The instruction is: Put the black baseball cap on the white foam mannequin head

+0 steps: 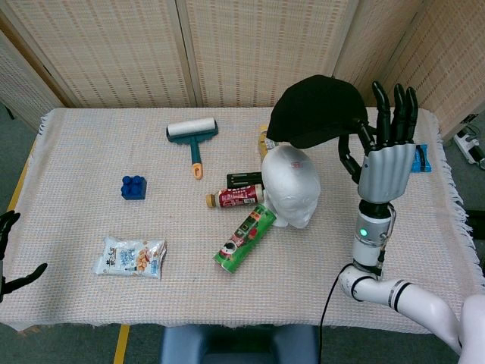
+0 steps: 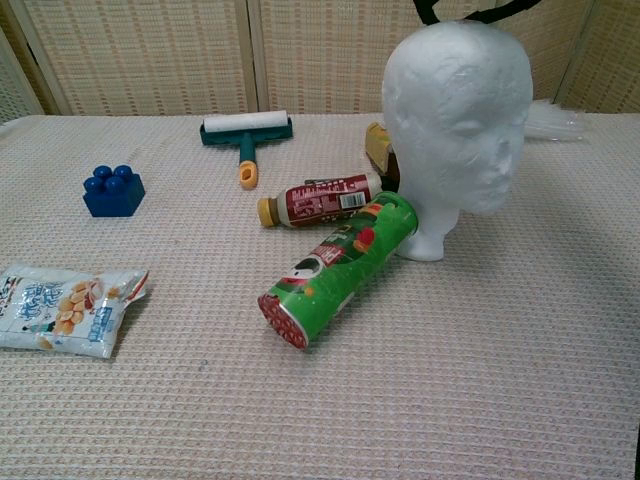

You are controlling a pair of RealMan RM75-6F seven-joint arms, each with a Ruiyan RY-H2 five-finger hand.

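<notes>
The white foam mannequin head (image 1: 291, 185) stands upright at mid-table, also large in the chest view (image 2: 456, 118). The black baseball cap (image 1: 314, 111) hangs in the air just above and behind it. My right hand (image 1: 383, 149) holds the cap by its right edge, thumb hooked under the rim and the other fingers pointing up. In the chest view only the cap's lower rim (image 2: 478, 11) shows, at the top edge right above the foam crown. At the far left edge only dark fingertips of my left hand (image 1: 9, 254) show, apart and holding nothing.
A green chip can (image 1: 245, 238) and a red bottle (image 1: 236, 198) lie against the head's base. A lint roller (image 1: 192, 136), a blue brick (image 1: 134, 186) and a snack bag (image 1: 130, 257) lie to the left. A blue packet (image 1: 421, 158) lies behind my right hand.
</notes>
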